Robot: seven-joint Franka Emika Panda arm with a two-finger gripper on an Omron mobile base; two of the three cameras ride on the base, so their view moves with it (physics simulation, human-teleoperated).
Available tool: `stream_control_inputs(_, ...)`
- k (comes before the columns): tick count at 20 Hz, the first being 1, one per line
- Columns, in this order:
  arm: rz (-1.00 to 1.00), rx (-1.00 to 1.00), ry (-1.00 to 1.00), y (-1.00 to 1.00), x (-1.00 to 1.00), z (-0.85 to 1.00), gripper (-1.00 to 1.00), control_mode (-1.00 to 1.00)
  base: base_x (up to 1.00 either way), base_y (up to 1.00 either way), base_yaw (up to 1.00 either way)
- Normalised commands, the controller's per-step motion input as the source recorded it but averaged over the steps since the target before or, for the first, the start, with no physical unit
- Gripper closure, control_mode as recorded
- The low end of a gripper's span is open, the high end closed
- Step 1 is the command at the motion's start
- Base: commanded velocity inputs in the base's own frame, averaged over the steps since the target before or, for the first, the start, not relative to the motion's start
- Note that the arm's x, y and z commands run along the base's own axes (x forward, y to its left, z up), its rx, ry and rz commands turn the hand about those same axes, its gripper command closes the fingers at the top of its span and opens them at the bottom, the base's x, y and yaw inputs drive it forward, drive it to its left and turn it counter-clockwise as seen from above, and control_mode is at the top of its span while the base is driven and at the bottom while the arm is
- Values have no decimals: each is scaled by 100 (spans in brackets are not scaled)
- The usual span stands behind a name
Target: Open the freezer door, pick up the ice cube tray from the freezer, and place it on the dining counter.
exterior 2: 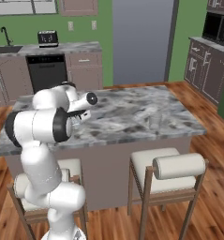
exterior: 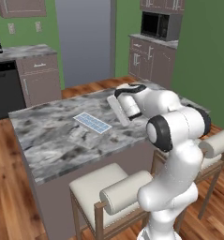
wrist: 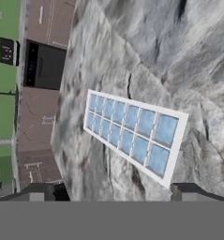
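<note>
The ice cube tray (exterior: 92,123) lies flat on the dining counter (exterior: 48,140), a pale blue-white grid of square cells near the middle of the marbled top. In the hand view the tray (wrist: 132,133) lies just ahead of my gripper (wrist: 117,193), whose two dark fingertips (wrist: 43,191) stand wide apart with nothing between them. The gripper is open and clear of the tray, and my wrist (exterior: 127,101) hovers above the counter just to the tray's right. The freezer and the freezer door are out of view.
Two cream-cushioned stools (exterior: 101,192) (exterior 2: 167,171) stand at the counter's (exterior 2: 132,112) near side, close to my base. A tall grey panel (exterior 2: 141,42) rises at the back wall. Cabinets with a dark dishwasher (exterior: 3,89) and a microwave (exterior: 155,26) line the walls.
</note>
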Motion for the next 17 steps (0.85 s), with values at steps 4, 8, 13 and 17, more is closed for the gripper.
stream_control_inputs(4, 0, -8, 6, 0, -61, 77, -100, -100, 0, 0, 0)
stream_control_inputs(8, 0, -9, 1, 1, -90, 76, -100, -100, 0, 0, 0)
stream_control_inputs(13, -4, -9, 0, 19, -100, 56, -100, -100, 0, 0, 0)
stream_control_inputs(17, -5, -6, 0, 5, -100, 58, -100, -100, 0, 0, 0)
